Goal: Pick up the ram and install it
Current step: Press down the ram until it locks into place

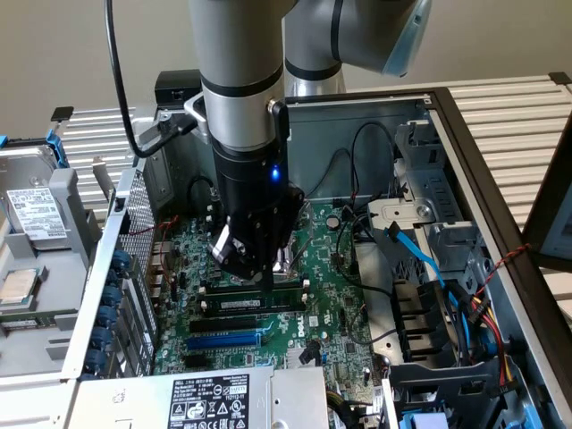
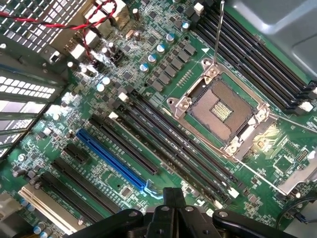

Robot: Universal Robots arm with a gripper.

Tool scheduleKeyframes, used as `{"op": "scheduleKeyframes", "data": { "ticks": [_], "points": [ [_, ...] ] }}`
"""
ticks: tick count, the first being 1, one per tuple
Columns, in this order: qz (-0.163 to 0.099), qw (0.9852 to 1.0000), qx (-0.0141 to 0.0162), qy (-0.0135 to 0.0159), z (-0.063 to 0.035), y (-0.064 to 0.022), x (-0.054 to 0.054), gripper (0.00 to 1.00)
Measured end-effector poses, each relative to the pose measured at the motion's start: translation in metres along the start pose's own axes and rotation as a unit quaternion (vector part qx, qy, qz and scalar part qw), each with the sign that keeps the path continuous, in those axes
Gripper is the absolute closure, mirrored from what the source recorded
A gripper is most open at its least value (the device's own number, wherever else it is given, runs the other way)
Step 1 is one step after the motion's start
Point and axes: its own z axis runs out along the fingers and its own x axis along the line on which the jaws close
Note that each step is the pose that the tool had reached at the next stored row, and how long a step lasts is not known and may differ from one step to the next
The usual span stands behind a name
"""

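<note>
Gripper [image 1: 255, 268]: fingers closed, empty, low over the motherboard [image 1: 335, 304] by the memory slots.
Ram [image 1: 250, 304]: lies seated in a black slot just beneath the gripper, apparently installed.

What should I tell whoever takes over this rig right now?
Gripper: shut, nothing visibly held, low over the long black memory slots.
Ram: the long, thin green circuit-board stick with a white label stands in a slot beside the gripper's tip; contact cannot be told.
Done: ram is in a slot.
Left: check that it is fully seated; that cannot be told.
</note>
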Motion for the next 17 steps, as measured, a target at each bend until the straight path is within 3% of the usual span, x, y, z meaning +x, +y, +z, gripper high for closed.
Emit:
{"op": "scheduleKeyframes", "data": {
  "ticks": [5, 9, 14, 17],
  "points": [
    [0.032, 0.9995, 0.0008, 0.0008, 0.0001, 0.0000, 0.0000, 0.89],
    [0.065, 0.9979, 0.0016, 0.0018, 0.0004, 0.0000, 0.0000, 0.89],
    [0.109, 0.9940, 0.0026, 0.0030, 0.0010, 0.0000, 0.0000, 0.89],
    [0.136, 0.9907, 0.0032, 0.0039, 0.0014, 0.0000, 0.0000, 0.89]
  ]
}}
